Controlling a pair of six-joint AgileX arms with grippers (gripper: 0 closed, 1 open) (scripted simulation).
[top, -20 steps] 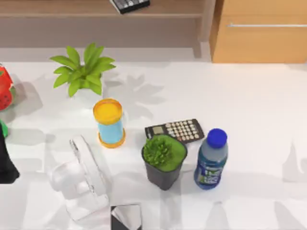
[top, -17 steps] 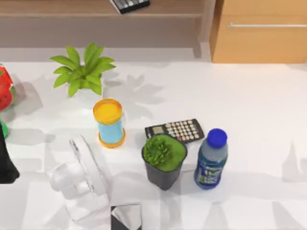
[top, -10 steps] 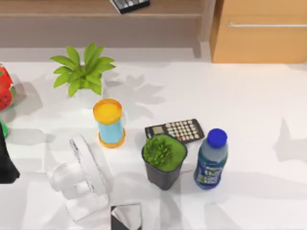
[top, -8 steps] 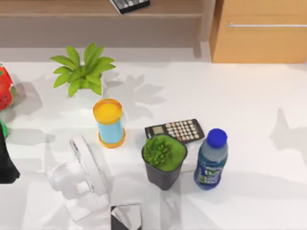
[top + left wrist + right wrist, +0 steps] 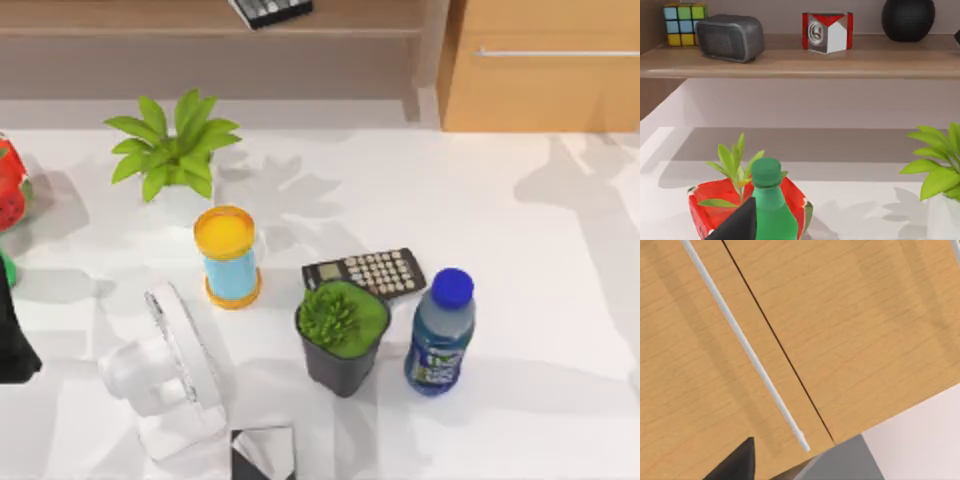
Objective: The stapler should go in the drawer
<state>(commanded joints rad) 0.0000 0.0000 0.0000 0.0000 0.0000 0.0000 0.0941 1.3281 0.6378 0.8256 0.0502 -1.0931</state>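
Drawer: its light wooden front [image 5: 550, 95] stands at the back right of the table [image 5: 520, 230], pushed fully in; the thin silver bar handle [image 5: 555, 52] runs level across it.
Right tool: [image 5: 737, 462] close before the drawer front, a dark tip showing just below the end of the handle in the right wrist view, apart from the bar. I cannot tell how far open it is or whether it has hold of anything.
Left tool: [image 5: 737, 222] parked at the table's left edge, just beside a green bottle [image 5: 769, 202] and a red watermelon-patterned pot [image 5: 707, 205]. I cannot tell its opening either.
Middle of table: calculator [image 5: 365, 271], with a dark pot of greenery [image 5: 342, 335] and a blue-capped bottle [image 5: 440, 330] just in front of it.
Left of those: yellow-topped cylinder [image 5: 229, 255], white fan [image 5: 170, 370], leafy plant [image 5: 172, 150].
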